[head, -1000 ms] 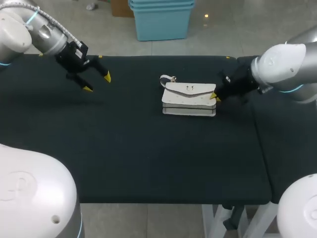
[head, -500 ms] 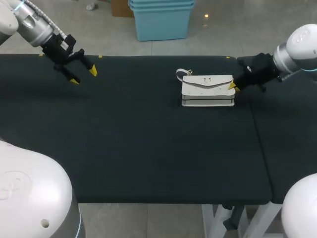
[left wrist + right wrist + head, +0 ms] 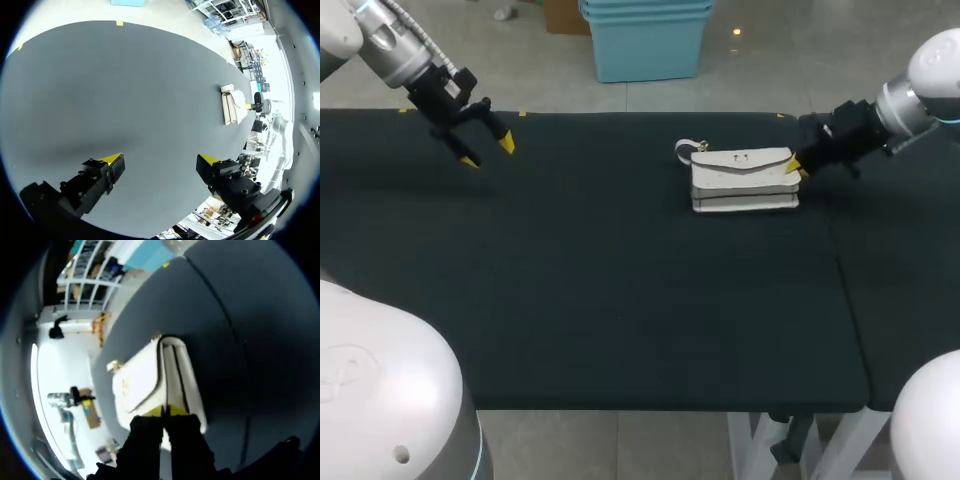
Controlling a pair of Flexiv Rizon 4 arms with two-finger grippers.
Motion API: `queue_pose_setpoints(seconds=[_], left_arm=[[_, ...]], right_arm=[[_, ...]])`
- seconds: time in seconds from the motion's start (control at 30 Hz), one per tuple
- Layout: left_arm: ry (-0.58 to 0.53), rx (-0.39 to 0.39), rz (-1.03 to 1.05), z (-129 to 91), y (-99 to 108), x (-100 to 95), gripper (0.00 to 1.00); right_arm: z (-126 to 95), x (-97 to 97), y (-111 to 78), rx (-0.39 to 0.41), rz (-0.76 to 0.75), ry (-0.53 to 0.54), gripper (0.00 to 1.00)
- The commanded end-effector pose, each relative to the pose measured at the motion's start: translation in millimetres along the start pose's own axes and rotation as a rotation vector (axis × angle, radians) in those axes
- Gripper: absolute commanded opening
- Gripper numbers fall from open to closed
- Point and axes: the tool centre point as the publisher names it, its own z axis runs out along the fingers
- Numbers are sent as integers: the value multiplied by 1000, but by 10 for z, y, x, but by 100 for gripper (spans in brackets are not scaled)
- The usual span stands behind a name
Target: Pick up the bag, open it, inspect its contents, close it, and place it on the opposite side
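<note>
Since the white handbag (image 3: 744, 180) is lying toward the far right corner of the surface (image 3: 620, 300), w/ its flap (image 3: 740, 160) facing up & looking closed, the placing step is prob. the one in hand. Nothing here is showing whether the opening & inspecting are done.

The right claw (image 3: 794, 166) is sitting low at the bag's right end, arm entering over the right edge. Its tips are pressing nearly together, clamped on a thin bit of that end; the right wrist view is showing this best. Gripping by the end is prob. keeping the flap free & letting the bag travel flat. The bag is resting on the surface, not hanging just off it.

The left claw (image 3: 487, 152) is hovering over the far left corner, well apart from the bag. Its fingers are spreading wide, holding & touching nothing. It's prob. parking there to stay out of the way.
</note>
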Motion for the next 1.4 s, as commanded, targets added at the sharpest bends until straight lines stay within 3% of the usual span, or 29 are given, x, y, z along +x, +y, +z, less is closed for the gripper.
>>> queue_pose_setpoints(seconds=[0.03,0.17,0.57,1.03,1.4], left_arm=[[-26,-11,17,-162,-56,-58,100],[-36,-12,25,-269,-95,-138,100],[-84,-50,89,-440,-187,-305,100],[-268,-65,210,-715,-149,-370,100],[-310,-57,219,-848,-107,-401,100]], right_arm=[[-243,-128,251,-24,17,-10,0],[-421,-204,434,-69,17,-26,0],[-782,-481,925,-90,-5,-31,0],[-1170,-781,1263,-149,5,-70,0],[-1270,-867,1423,-141,-5,-95,0]])
